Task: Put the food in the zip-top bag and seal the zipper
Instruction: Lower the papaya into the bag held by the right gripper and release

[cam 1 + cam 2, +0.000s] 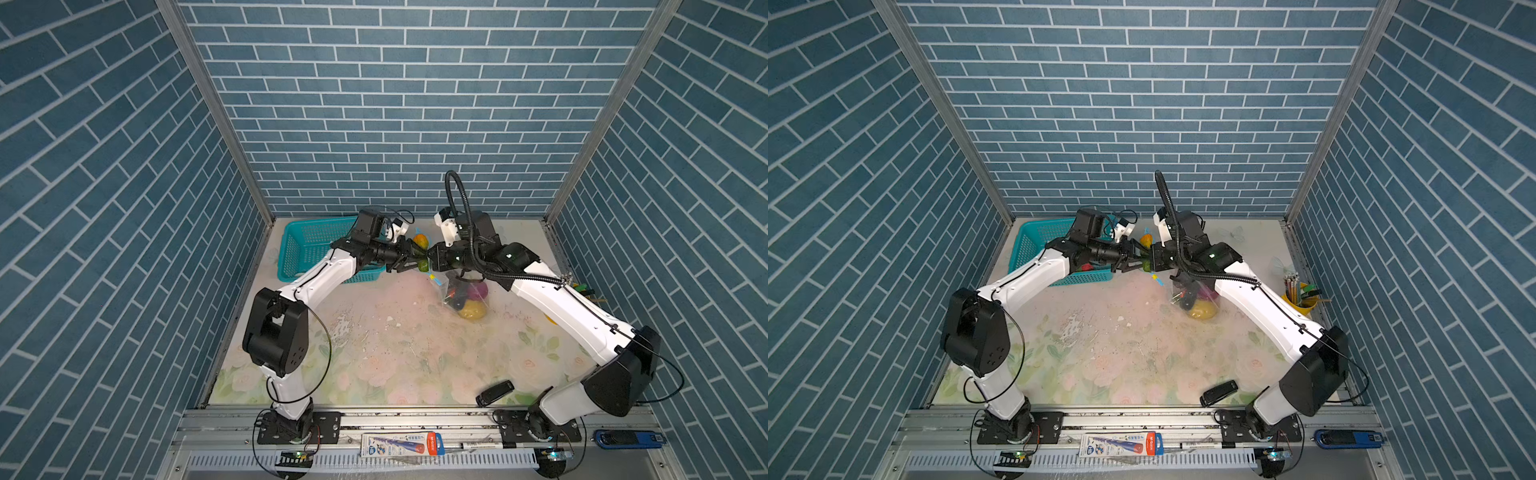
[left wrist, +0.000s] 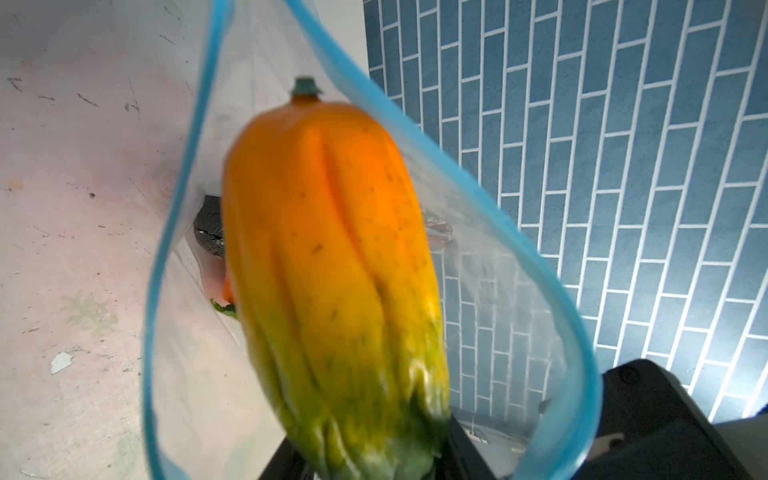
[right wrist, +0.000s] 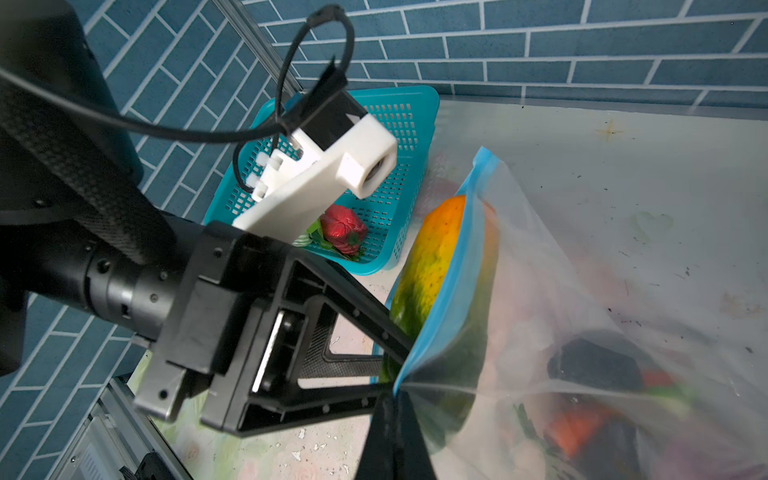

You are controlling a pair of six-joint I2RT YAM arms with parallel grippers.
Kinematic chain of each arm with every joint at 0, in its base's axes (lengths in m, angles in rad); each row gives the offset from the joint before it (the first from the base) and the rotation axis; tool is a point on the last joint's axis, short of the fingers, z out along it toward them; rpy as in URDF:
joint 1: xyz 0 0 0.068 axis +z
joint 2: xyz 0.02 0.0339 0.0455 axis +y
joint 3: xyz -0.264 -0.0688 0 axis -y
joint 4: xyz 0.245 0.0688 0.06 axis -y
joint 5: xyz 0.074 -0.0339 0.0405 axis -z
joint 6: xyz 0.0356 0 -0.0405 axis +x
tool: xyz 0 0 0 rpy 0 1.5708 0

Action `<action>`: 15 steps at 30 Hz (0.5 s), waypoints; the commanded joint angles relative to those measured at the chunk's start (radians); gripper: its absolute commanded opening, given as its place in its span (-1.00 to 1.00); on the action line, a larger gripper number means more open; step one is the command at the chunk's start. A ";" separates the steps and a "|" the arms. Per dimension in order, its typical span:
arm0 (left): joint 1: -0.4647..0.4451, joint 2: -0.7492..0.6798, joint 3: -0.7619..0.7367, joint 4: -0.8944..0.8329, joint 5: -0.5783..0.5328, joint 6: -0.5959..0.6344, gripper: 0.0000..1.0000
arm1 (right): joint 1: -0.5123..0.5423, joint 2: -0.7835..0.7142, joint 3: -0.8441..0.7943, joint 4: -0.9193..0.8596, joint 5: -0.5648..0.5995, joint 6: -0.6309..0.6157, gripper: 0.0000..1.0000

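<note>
Black fingers of the left tool (image 1: 417, 258) clamp the green end of an orange-to-green toy fruit (image 2: 332, 249). The fruit sits partly inside the open mouth of the zip-top bag (image 3: 602, 291). Facing it, the right tool (image 1: 432, 255) is closed on the blue zipper (image 3: 451, 266), holding the mouth up above the surface (image 1: 395, 353). More toy food (image 3: 594, 365) lies at the bag's bottom. A teal basket (image 3: 415, 108) stands behind.

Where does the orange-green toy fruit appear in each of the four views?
In a top view: near the centre, small.
In a top view: near the centre again.
Left wrist: fills the middle, blurred.
Right wrist: near the centre, partly behind the blue zipper, fruit at.
Shared landmark: the clear zip-top bag, with the fruit at its mouth.
</note>
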 commanded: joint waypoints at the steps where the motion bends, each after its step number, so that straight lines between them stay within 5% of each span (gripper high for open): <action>1: -0.008 -0.004 -0.006 -0.056 0.028 0.073 -0.29 | 0.006 -0.038 -0.005 0.029 0.018 -0.035 -1.00; 15: -0.017 -0.013 -0.002 -0.080 -0.012 0.128 0.03 | 0.019 -0.043 0.006 0.018 0.021 -0.038 -1.00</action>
